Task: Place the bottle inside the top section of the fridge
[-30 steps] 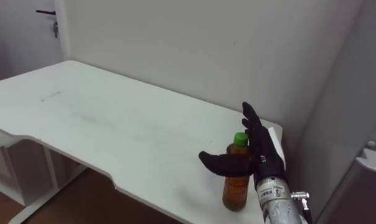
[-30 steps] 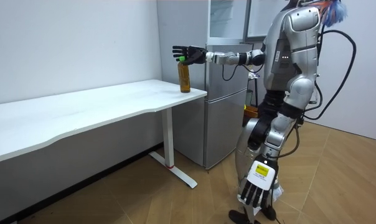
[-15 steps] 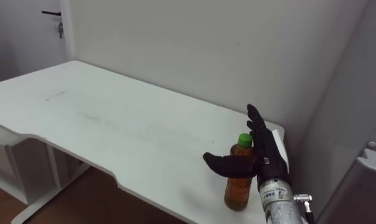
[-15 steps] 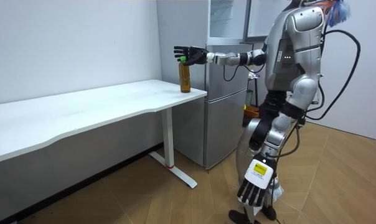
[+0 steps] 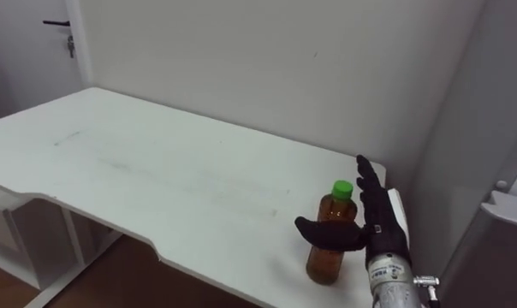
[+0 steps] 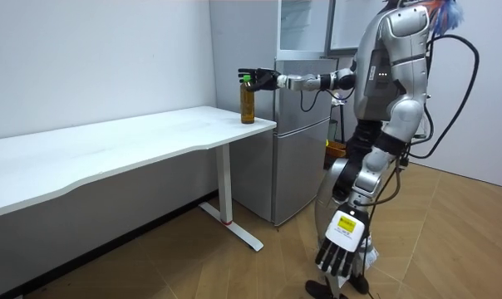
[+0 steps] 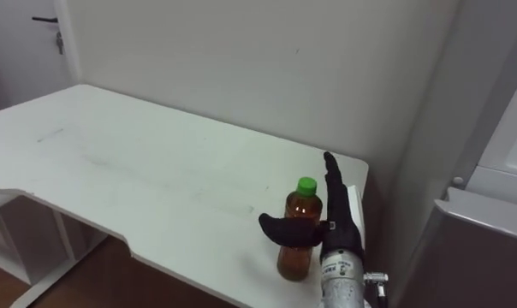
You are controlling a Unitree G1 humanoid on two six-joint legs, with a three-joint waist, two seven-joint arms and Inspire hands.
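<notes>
Bottle point(image 5: 327, 263) stands on white table point(image 5: 156, 171) beside fridge point(image 6: 301, 124).

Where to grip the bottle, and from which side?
Grip the brown bottle round its straight body, below the green cap, from its right: it stands upright near the table edge, and the open right hand is there, thumb in front.

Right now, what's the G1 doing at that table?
It is reaching for the bottle, which stands upright near the end of the white table beside the fridge. The right hand is open around the bottle, fingers straight behind it and thumb across its front, not yet closed on it. The left hand hangs relaxed at the robot's side. The robot stands in front of the fridge; nothing has gone in yet.
</notes>
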